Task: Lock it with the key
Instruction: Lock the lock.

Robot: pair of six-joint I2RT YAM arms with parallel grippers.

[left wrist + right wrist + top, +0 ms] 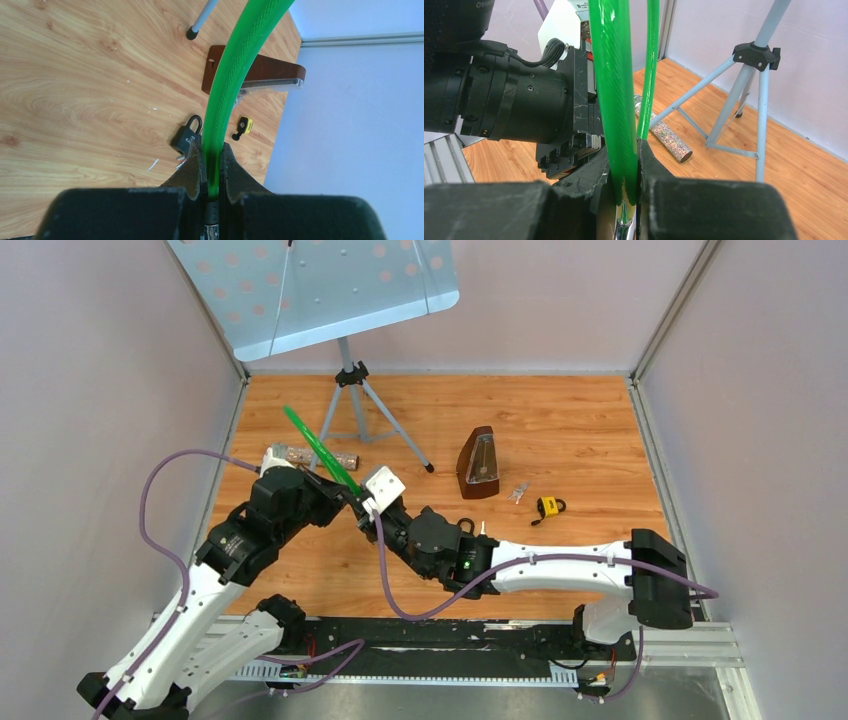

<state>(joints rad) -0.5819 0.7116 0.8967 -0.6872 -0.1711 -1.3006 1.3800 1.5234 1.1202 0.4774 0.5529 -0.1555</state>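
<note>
we have the left claw (211, 152) and right claw (626, 154) both clenched on the green cable (318, 447). we judge it light, springy and slick-coated, best held near its metal end (624, 225).

Pale, faintly lilac walls stand around me: a left wall (100, 390), a back wall (560, 300) and a right wall (770, 390), joined at the corners by slim metal posts (671, 310). The tabletop (560, 420) is warm orange-brown wood with clear grain, evenly lit, its shadows soft. At its far left a music stand (320, 280) rises on a grey tripod (352, 374), its pale blue perforated desk tilted. Along the near edge runs a black strip (500, 635) beside a ribbed metal rail (690, 648).
</note>
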